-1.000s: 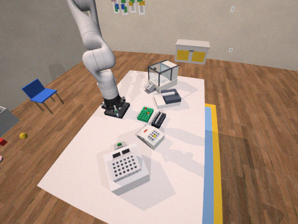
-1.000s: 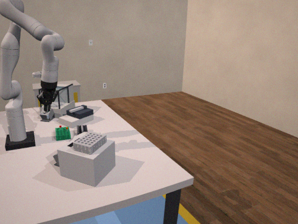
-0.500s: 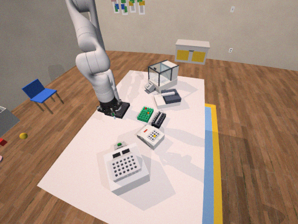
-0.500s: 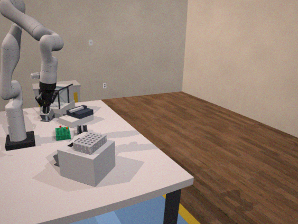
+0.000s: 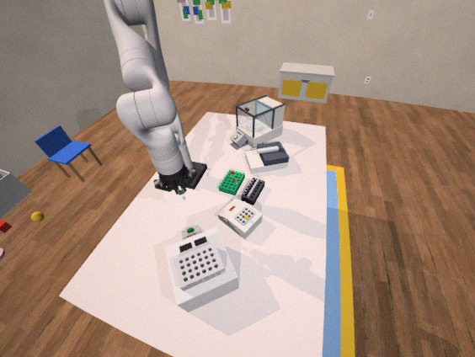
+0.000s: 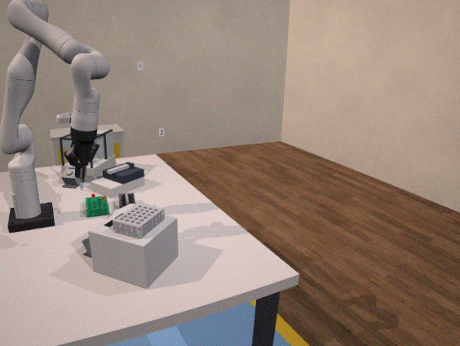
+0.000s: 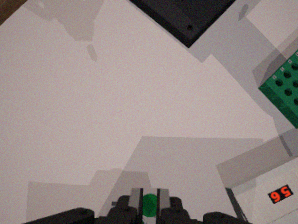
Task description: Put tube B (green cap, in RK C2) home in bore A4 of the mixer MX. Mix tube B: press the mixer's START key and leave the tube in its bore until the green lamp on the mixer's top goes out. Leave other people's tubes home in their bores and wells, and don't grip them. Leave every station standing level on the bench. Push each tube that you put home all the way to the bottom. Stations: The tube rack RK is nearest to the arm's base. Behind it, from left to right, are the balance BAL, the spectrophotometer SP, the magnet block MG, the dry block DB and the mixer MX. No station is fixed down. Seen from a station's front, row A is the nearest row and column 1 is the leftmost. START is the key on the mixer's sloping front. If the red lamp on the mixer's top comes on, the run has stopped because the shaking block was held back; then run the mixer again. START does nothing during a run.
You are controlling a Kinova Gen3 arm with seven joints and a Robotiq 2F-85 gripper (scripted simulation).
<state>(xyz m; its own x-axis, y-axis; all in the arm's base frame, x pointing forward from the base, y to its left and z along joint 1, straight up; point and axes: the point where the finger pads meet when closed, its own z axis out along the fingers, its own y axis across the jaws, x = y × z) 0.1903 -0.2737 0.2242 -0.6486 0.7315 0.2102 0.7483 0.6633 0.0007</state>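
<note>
My gripper (image 5: 181, 190) (image 6: 81, 176) (image 7: 149, 204) is shut on tube B (image 5: 184, 196) (image 6: 81, 185) (image 7: 149, 203), whose green cap shows between the fingers in the wrist view. It holds the tube upright in the air above the bare bench, close to the arm's base (image 5: 199, 174) (image 7: 186, 15). The green rack RK (image 5: 231, 182) (image 6: 97, 206) (image 7: 283, 89) is to one side, with a red-capped and an orange-capped tube in it. The mixer MX (image 5: 200, 266) (image 6: 134, 241) stands apart, at the end of the bench, its bores empty. Its green START key (image 5: 190, 230) is on its front.
The dry block DB (image 5: 241, 217) (image 7: 270, 192), with a red display, stands between the rack and the mixer and holds a yellow-capped tube. The black magnet block MG (image 5: 253, 190), the spectrophotometer SP (image 5: 267, 157) and the glass-walled balance BAL (image 5: 259, 119) stand further along.
</note>
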